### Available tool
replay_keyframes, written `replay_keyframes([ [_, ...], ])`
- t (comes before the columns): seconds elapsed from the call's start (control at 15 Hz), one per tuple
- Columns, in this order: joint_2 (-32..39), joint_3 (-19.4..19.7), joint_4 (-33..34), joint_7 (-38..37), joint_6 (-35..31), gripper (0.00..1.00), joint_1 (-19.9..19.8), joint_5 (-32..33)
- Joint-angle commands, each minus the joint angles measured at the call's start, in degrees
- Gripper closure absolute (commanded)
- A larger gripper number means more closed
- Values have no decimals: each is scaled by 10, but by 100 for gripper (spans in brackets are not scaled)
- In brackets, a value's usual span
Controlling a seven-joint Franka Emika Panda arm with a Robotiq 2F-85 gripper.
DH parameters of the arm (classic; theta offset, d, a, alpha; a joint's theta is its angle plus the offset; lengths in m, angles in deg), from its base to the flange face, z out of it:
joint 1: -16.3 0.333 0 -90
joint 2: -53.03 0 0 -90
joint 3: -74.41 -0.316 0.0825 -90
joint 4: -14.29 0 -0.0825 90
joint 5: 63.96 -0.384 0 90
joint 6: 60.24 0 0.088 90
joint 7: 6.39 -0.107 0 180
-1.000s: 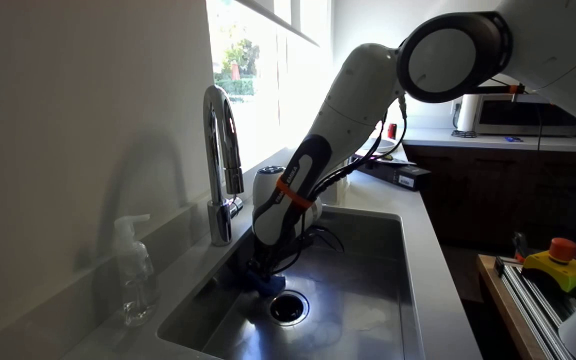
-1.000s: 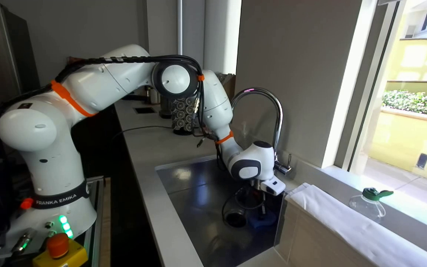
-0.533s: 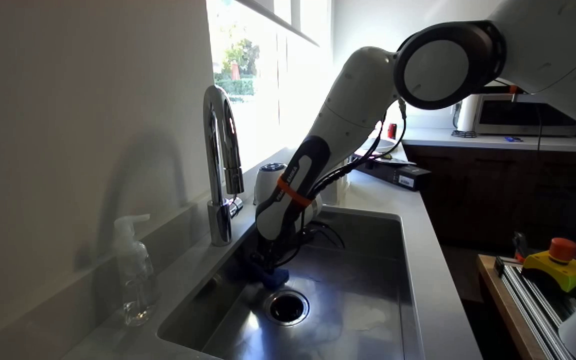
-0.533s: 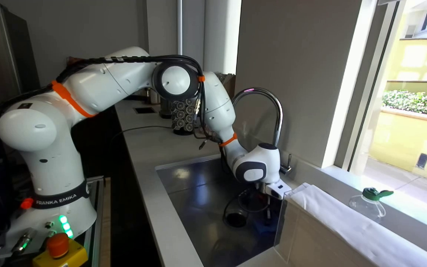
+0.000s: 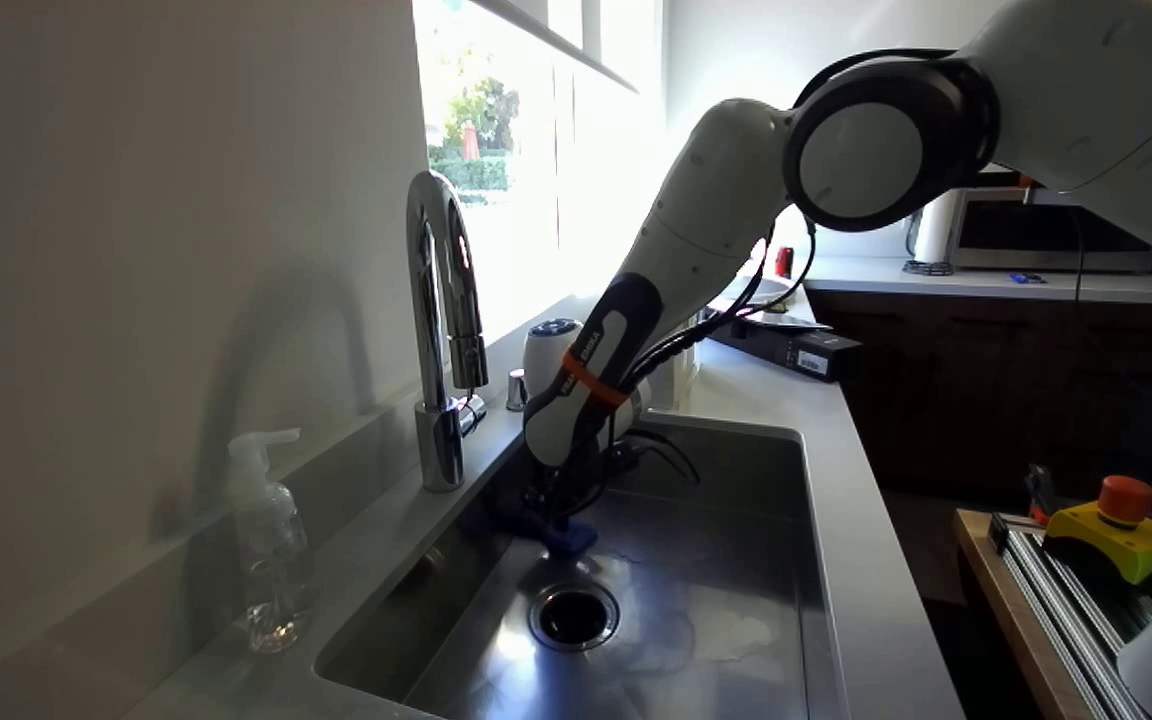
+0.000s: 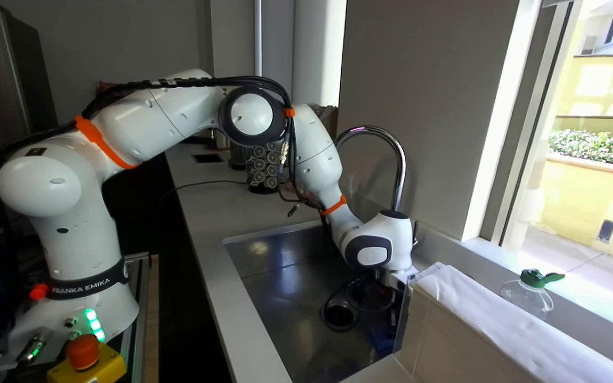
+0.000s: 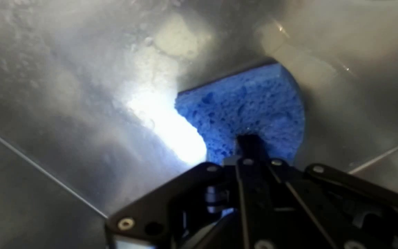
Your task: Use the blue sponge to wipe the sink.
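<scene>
The blue sponge [image 7: 244, 100] lies flat on the floor of the sink [image 7: 57, 103]. My gripper [image 7: 250, 140] is shut, its fingers together and its tips pressed against the middle of the sponge's upper face; no part of the sponge shows between them. In an exterior view the sponge [image 5: 568, 539] sits just beyond the round drain [image 5: 536, 617], near the sink wall below the faucet. It appears dim in an exterior view, where the sponge [image 6: 383, 340] is partly cut off by the basin's edge and the gripper is mostly dark.
A tall chrome faucet [image 5: 426, 340] rises beside the arm, close to the wrist. A clear soap bottle [image 5: 271, 560] stands on the counter. White cloth [image 6: 498, 314] and a green-capped bottle [image 6: 530, 292] are near the window. A black box [image 5: 786, 350] lies past the sink.
Gripper and sponge have slid together along the sink floor, away from the drain and toward the window end of the basin. The gripper has stayed shut.
</scene>
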Motion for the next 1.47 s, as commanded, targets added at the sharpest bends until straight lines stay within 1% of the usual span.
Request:
replay_keyframes([
  [0.0,6,22,-2,-20,39,100,9,4],
  [0.27,-21,29,-36,-9,61,100,14,17],
  [0.53,-28,38,-55,-9,72,100,28,36],
  [0.67,-32,35,-63,-4,71,100,31,44],
  [1.0,-35,16,-73,10,24,100,38,51],
  [1.4,-37,-24,-71,41,-27,100,53,49],
])
